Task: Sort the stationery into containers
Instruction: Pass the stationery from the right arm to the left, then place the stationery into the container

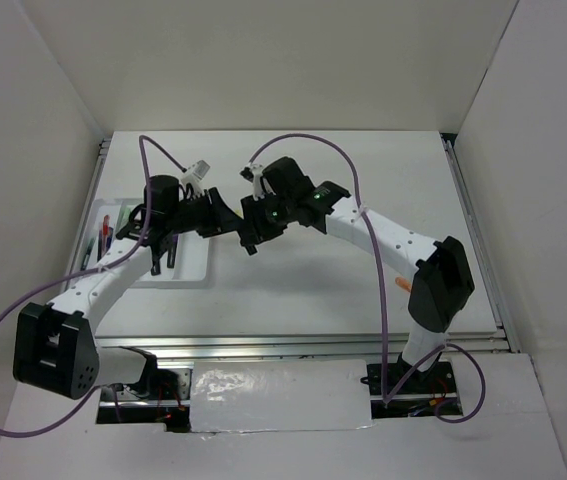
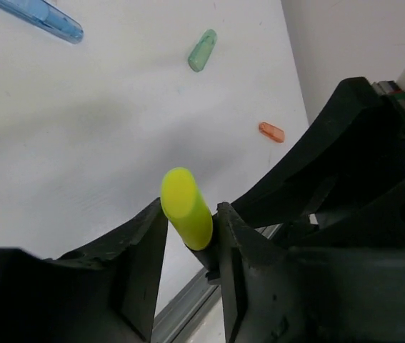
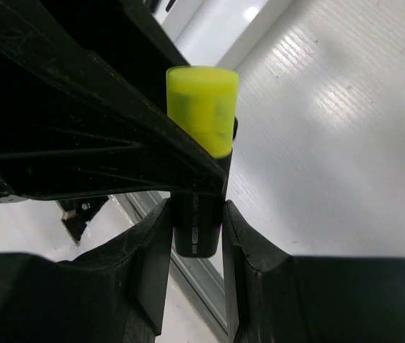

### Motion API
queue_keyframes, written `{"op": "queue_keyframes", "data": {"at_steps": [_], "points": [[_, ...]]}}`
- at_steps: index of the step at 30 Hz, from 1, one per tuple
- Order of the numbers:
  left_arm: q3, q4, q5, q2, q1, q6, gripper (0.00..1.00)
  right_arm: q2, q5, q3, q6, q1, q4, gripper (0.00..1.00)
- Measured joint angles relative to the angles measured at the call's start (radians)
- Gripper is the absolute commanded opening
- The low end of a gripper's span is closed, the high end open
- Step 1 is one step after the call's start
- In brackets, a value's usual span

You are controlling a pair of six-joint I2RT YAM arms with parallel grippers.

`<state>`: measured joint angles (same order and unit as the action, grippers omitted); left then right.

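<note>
**One highlighter, held mid-air by the right gripper as the left closes on it**

The yellow-capped, black-barrelled plastic highlighter (image 3: pixel 201 121) sits between the fingers of both hands at once, off the table. The left gripper (image 2: pixel 189 214) is closing on the yellow cap end. Its fingers are on each side, and the rounded tip pokes out just past them. The right gripper (image 3: pixel 196 213) grasps the black barrel, with the cap standing beyond its fingertips and the left gripper's black fingers crossing right beside it.

The highlighter looks light and stiff. Its smooth round plastic is probably slick, so it may pivot or roll in a two-point pinch. The cap might slide off if the hands pull apart along its length. A hold squarely across the barrel seems safer than one on the cap alone.

The shallow white divided plastic tray (image 1: pixel 195 268) lies to the left gripper's outer side, beneath its wrist. On the tabletop far beyond that gripper's fingertips rest a translucent blue pen (image 2: pixel 41 16), a mint-green piece (image 2: pixel 202 50) and a small orange piece (image 2: pixel 271 131).
</note>
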<state>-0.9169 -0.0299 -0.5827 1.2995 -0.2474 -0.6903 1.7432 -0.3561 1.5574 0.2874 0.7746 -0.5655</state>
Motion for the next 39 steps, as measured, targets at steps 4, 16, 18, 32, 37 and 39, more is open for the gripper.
{"op": "queue_keyframes", "data": {"at_steps": [4,16,18,32,37,39], "points": [[0.022,0.037,-0.049,-0.019,0.011,-0.035,0.11,0.0,0.004,0.001,0.0,0.012,0.002,0.07],[-0.266,-0.422,0.045,0.116,0.264,0.339,0.0,-0.068,-0.071,-0.041,-0.03,-0.134,0.035,0.8],[-0.322,-0.506,0.137,0.154,0.293,0.435,0.0,-0.076,-0.076,-0.048,-0.047,-0.19,0.034,0.79],[-0.399,-0.706,0.426,0.448,0.41,0.737,0.18,0.031,0.019,-0.042,-0.145,-0.302,-0.011,0.68],[-0.436,-0.695,0.429,0.489,0.409,0.743,0.32,0.19,0.1,0.095,-0.181,-0.303,-0.034,0.7],[-0.436,-0.695,0.428,0.497,0.409,0.743,0.37,0.258,0.126,0.158,-0.191,-0.303,-0.041,0.7]]}}
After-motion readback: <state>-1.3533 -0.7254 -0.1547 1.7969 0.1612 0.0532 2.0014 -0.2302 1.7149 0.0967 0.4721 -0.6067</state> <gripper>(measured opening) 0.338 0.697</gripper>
